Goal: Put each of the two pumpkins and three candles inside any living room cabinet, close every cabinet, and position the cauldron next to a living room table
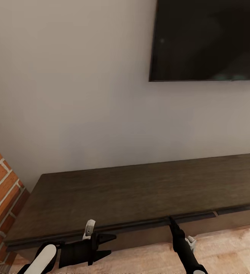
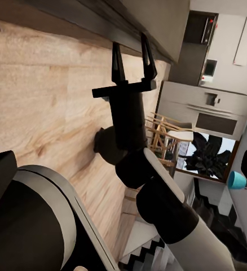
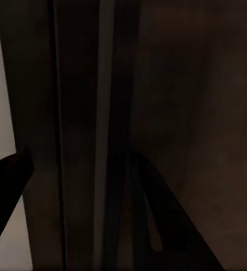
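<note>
Facing my rig: brick wall (image 1: 1,182) at left, dark cabinet (image 1: 140,190) along the pale wall, drawers shut. My left end effector (image 1: 111,245) gapes empty; right end effector (image 1: 172,220), open, touches the cabinet's top edge.

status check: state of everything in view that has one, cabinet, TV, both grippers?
Long low dark-brown wooden cabinet: drawers look shut, top bare.
Black wall-mounted TV: screen dark, off.
Right gripper: open, empty, fingers at the cabinet's front top edge.
Left gripper: open, empty, hanging in front of the cabinet over the wooden floor.
</note>
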